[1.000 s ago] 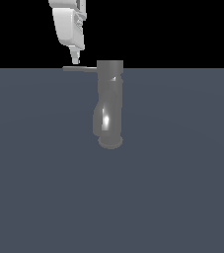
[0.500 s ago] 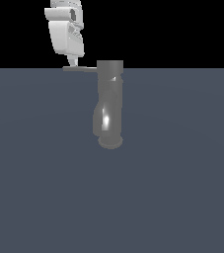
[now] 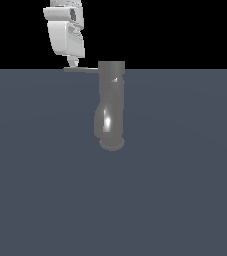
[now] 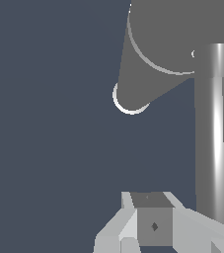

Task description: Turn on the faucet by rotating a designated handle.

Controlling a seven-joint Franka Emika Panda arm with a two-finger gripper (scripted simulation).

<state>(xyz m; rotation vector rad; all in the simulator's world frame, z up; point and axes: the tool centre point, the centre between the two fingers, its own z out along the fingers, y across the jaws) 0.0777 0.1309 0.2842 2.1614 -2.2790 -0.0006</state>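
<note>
The faucet (image 3: 110, 105) is a dull grey upright cylinder with a glossy curved lower part and a round base, standing mid-scene. Its handle (image 3: 81, 69), a thin grey rod, sticks out from the top toward the exterior view's left. My gripper (image 3: 72, 62) hangs just above the handle's outer end, fingers together, holding nothing. In the wrist view the handle (image 4: 214, 133) runs alongside my shut gripper (image 4: 150, 217), a little to one side of the fingertips, with the faucet body (image 4: 177, 39) beyond it. I cannot tell whether the fingertips touch the rod.
A flat dark blue-grey floor (image 3: 45, 190) spreads around the faucet in every direction. The background above it is black. Nothing else shows.
The gripper has turned about its own axis and shifted slightly toward the exterior view's left, staying just above the handle's end. The handle and faucet have not visibly moved.
</note>
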